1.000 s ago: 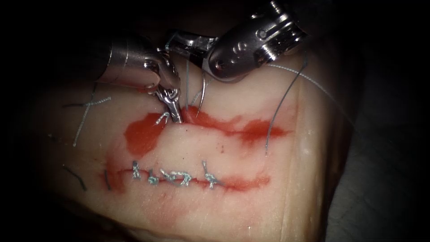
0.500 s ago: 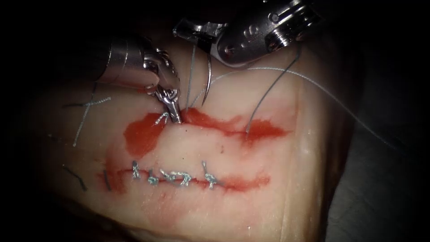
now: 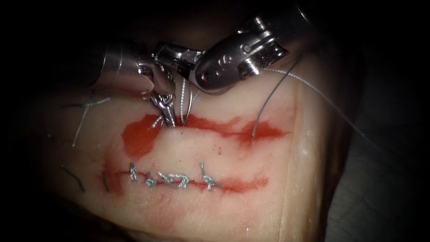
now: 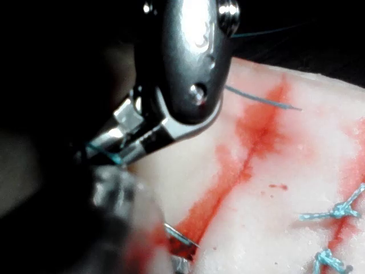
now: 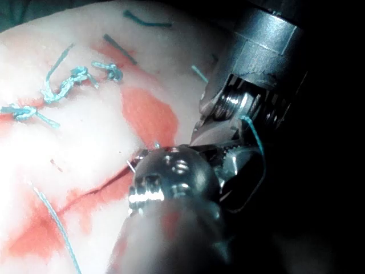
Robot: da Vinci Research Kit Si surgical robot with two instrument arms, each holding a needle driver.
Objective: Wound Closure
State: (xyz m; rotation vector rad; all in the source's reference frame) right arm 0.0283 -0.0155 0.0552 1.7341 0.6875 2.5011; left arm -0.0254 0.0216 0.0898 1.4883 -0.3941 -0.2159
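The left gripper [image 3: 169,120] grips the tissue [image 3: 233,148] at the upper cut's [image 3: 224,127] edge. The right gripper [image 3: 179,56] clamps the needle [image 3: 190,99], which hangs just right of the left gripper; its tip is hard to make out. Thread [image 3: 268,101] trails right of it.

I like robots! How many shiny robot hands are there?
2. The left hand grips the tissue at the edge of the upper cut; the right hand, above it, holds the needle near its tail, tip by that cut.

No readable text, labels, numbers or signs anywhere.
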